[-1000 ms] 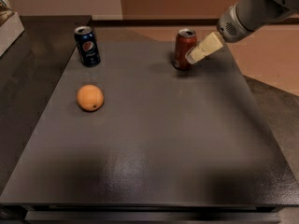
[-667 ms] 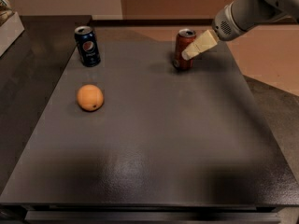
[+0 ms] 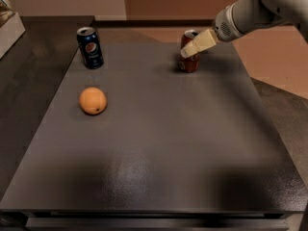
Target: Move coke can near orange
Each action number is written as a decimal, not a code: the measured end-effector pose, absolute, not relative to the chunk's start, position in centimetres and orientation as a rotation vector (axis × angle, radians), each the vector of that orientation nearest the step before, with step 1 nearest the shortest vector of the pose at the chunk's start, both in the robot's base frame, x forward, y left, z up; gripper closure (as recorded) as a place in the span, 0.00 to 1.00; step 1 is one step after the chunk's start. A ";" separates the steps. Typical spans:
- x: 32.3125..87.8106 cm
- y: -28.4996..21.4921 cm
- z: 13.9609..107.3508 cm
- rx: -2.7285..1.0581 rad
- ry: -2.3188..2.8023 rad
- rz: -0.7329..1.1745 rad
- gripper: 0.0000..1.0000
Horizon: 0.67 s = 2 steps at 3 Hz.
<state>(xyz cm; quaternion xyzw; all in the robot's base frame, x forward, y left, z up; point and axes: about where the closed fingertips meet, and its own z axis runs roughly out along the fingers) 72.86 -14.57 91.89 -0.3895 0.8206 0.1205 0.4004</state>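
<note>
The coke can [image 3: 189, 65], red with a silver top, stands upright at the far right of the dark table [image 3: 168, 138]. The orange [image 3: 93, 100] lies at the left side of the table, far from the coke can. My gripper [image 3: 188, 51] reaches in from the upper right on a grey arm. Its cream tip lies across the front of the coke can's upper half and hides part of it. The coke can rests on the table.
A dark blue Pepsi can [image 3: 90, 47] stands upright at the far left, behind the orange. A pale box [image 3: 9, 25] sits off the table at the far left edge. The table's right edge runs close to the coke can.
My gripper has shifted a little to the left, further across the coke can. The coke can, the orange and the Pepsi can have not moved.
</note>
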 end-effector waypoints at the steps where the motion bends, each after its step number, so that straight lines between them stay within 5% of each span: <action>1: 73.4 -13.8 91.4 -0.995 2.055 0.329 0.00; 2: 73.6 -13.1 90.9 -1.008 2.044 0.355 0.13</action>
